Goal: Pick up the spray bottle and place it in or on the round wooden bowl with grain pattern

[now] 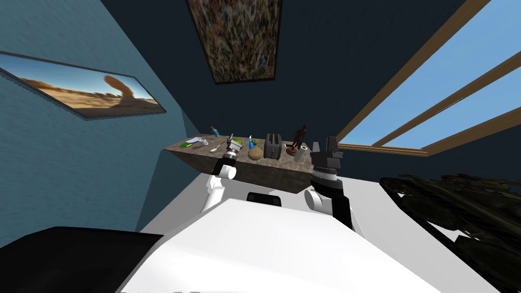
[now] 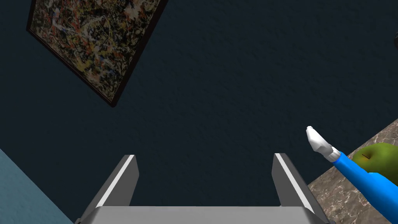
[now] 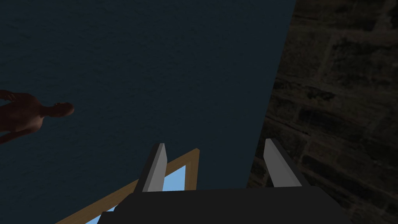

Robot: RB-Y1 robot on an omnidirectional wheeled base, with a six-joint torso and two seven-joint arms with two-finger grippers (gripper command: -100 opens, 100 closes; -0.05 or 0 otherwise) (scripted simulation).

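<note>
The mottled stone surface (image 1: 269, 175) runs along the dark wall and carries everything spread along its length, so the job is likely a short hop rather than a carry. The right pincer (image 3: 216, 142) is raised at the surface's right end, fingers spread and empty, apparently parked out of the way. The left pincer (image 2: 205, 155) sits at the front edge, also spread with nothing between its blades. It points up at the wall, not at the goods, which I read as an approach not yet lined up. A dark toaster (image 1: 272, 146) stands mid-surface, with a brown figurine (image 1: 299, 136) on a round base to its right. Left of the toaster rests the round bowl (image 1: 255, 154), tan to olive, which leaves its top reachable from the front. The spray bottle (image 2: 361, 175), blue with a white head, stands upright on the surface just behind the bowl, near or touching it, I cannot tell which. It lies between the left pincer and the toaster, outside the gap between the blades, so that hand would need to swing toward it before closing. No brand, label or writing can be read on the bottle or anything else.
</note>
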